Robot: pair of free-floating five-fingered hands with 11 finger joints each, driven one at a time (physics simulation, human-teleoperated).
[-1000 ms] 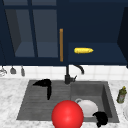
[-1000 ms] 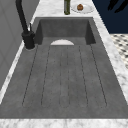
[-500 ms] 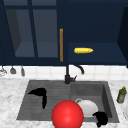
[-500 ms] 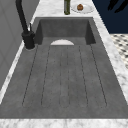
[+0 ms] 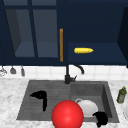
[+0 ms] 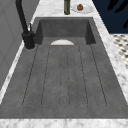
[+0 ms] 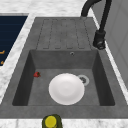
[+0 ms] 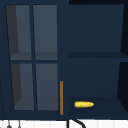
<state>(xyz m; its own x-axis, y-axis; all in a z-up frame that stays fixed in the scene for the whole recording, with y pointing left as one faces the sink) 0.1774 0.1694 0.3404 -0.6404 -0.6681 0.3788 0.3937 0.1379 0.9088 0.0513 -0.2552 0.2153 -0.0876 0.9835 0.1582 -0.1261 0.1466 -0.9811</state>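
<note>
Left hand (image 5: 40, 96) lower — red ball (image 5: 67, 115) just right

Two matte black, human-shaped hands, the left hand (image 5: 40, 96) and right hand (image 5: 100, 118), without arms or markings.

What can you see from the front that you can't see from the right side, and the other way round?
From the front: the left hand over the draining board, the right hand by the plate, a big red ball, and a yellow corn cob in the cabinet. From the right side: a small red thing in the basin. Both: the white plate, the black tap, the green bottle.
</note>
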